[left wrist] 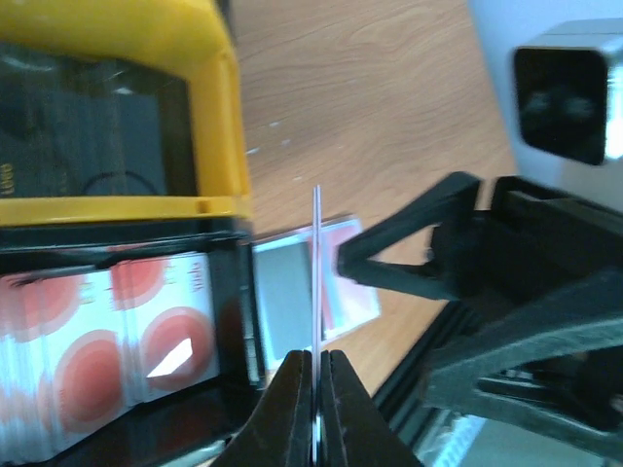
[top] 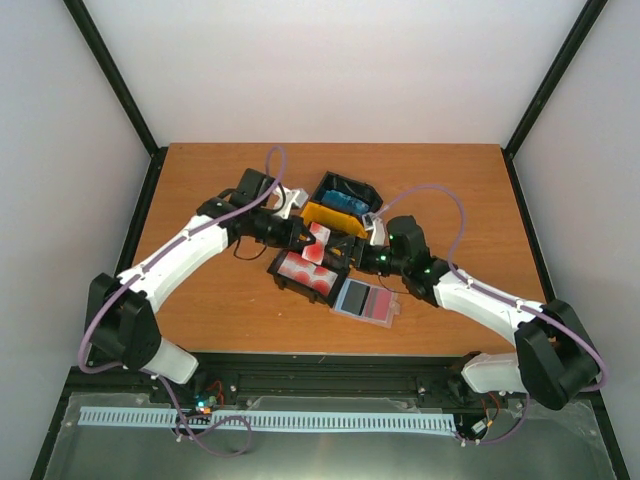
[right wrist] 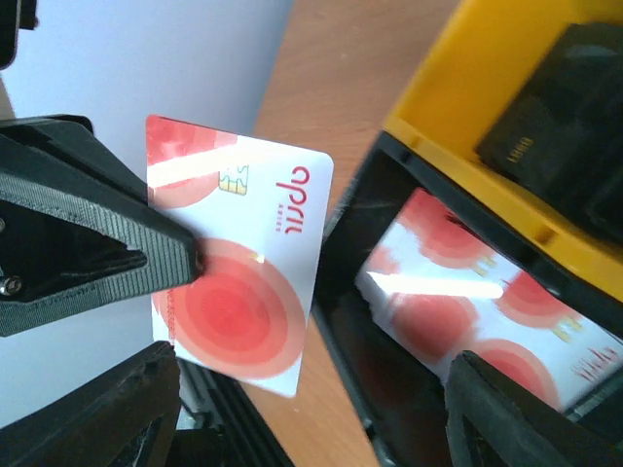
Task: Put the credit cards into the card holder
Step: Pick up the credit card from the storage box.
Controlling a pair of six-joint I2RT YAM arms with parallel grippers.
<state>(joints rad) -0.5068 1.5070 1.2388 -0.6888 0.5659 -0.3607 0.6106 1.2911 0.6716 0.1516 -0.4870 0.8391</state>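
Red-white card (right wrist: 243, 292) ×1: left fingers (right wrist: 97, 243) clenched | right fingers (right wrist: 526, 418) released | card holder (top: 368, 302) ×1, seemingly open

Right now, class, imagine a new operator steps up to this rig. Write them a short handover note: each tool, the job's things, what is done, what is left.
The left tool is shut on one red-and-white card, held on edge above the table.
The right tool is open beside that card and holds nothing.
The card holder lies open near the table's front edge, apart from both tools.
The stacked cards sit in the black bin; the black cards sit in the yellow bin.
Done: one card lifted out.
Left: slide it into the holder, then the rest. I cannot tell whether the holder already has a card.
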